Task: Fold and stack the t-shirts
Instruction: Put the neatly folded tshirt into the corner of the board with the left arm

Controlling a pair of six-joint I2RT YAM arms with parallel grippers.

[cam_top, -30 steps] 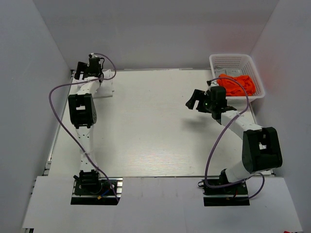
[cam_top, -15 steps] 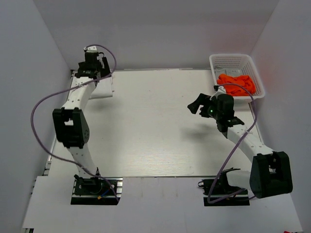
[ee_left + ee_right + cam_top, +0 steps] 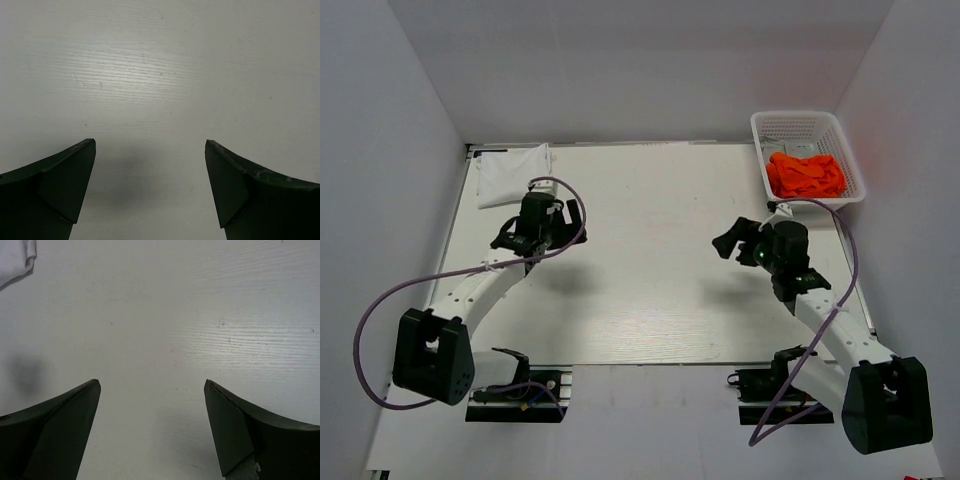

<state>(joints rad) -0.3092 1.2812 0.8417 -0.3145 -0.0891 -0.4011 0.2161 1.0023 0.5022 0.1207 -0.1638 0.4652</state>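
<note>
The white t-shirt (image 3: 510, 172) lies folded at the table's far left corner; a corner of it also shows in the right wrist view (image 3: 15, 260). The orange t-shirt (image 3: 806, 174) lies crumpled in the white lattice basket (image 3: 798, 118) at the far right. My left gripper (image 3: 542, 228) hovers over bare table, nearer than the white t-shirt and a little right of it; it is open and empty (image 3: 150, 170). My right gripper (image 3: 732, 238) is open and empty (image 3: 150, 410) over bare table, left of and nearer than the basket, pointing left.
White walls close the table in at the back and both sides. The basket stands against the right wall. The arm bases and purple cables sit at the near edge. The wide middle of the white table (image 3: 650, 250) lies between the two grippers.
My left arm has drawn back from the far left corner toward the near middle, leaving the white t-shirt lying uncovered there. My right arm has swung slightly nearer and rightward.
</note>
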